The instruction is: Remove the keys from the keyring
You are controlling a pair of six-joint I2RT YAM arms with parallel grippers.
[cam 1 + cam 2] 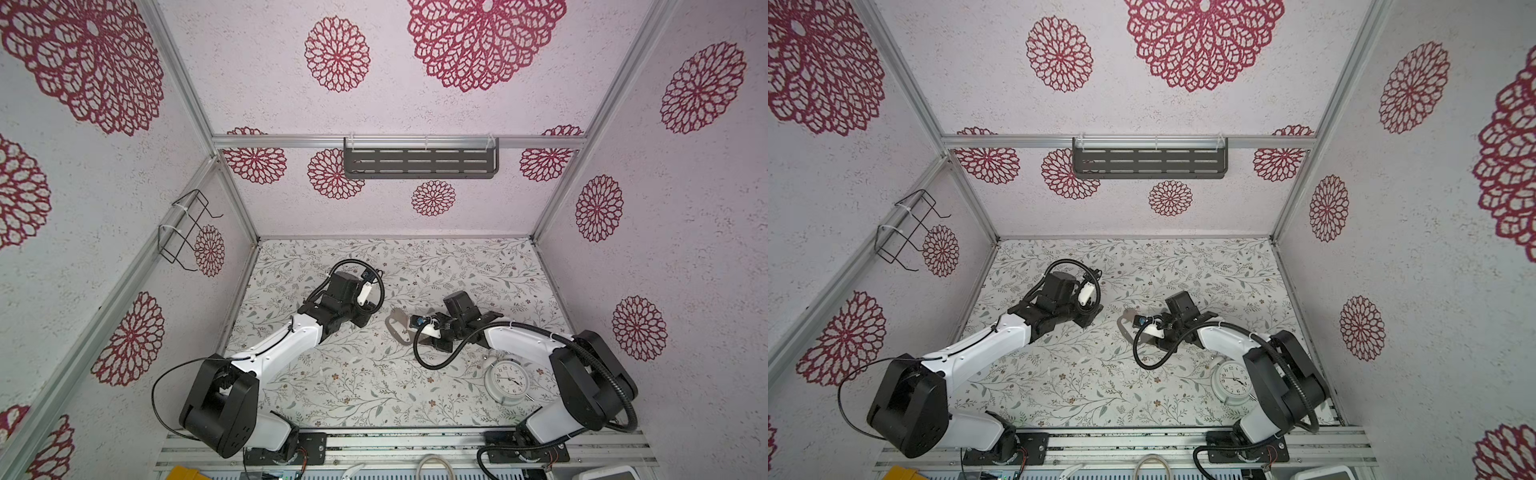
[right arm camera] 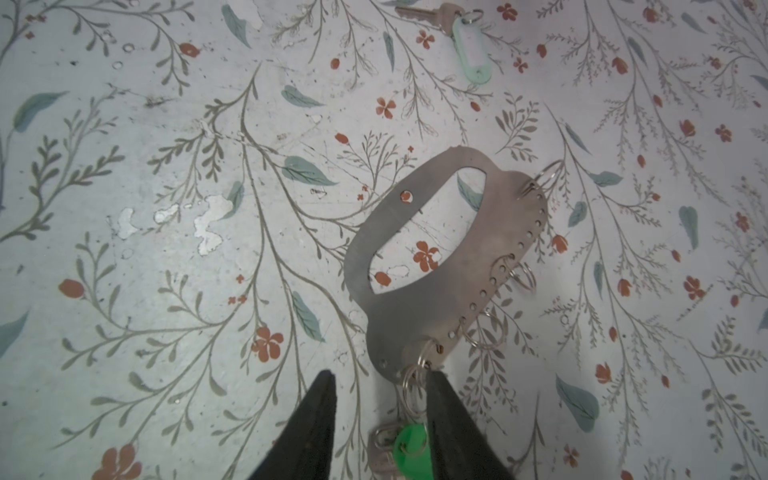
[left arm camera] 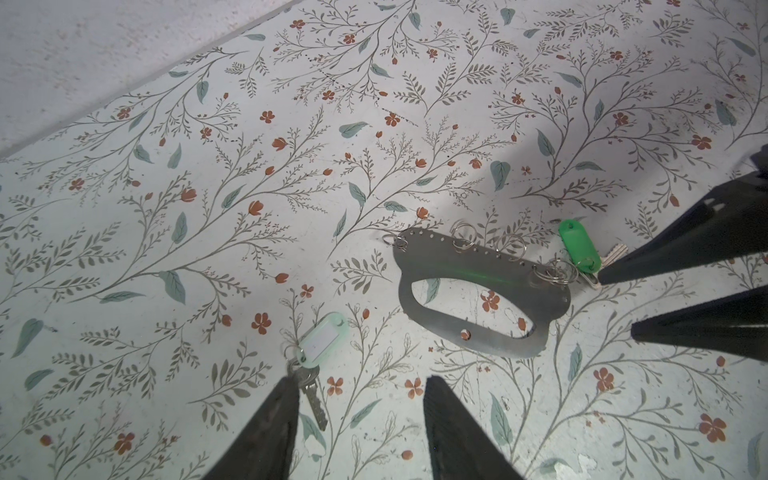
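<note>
Left end effector: jaws apart, beside the loose pale-tagged key.
Right end effector: jaws apart, by the green-tagged key ringed to the keyring.

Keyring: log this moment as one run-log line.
pale-tag key: off, on table | green-tag key: linked to keyring by rings | left hand: open, empty | right hand: open, astride green-tag key

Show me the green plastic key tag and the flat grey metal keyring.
Green plastic key tag (image 3: pixel 578 246): left wrist view, middle of tag.
Flat grey metal keyring (image 2: pixel 478 241): right wrist view, solid band beside oval opening.
</note>
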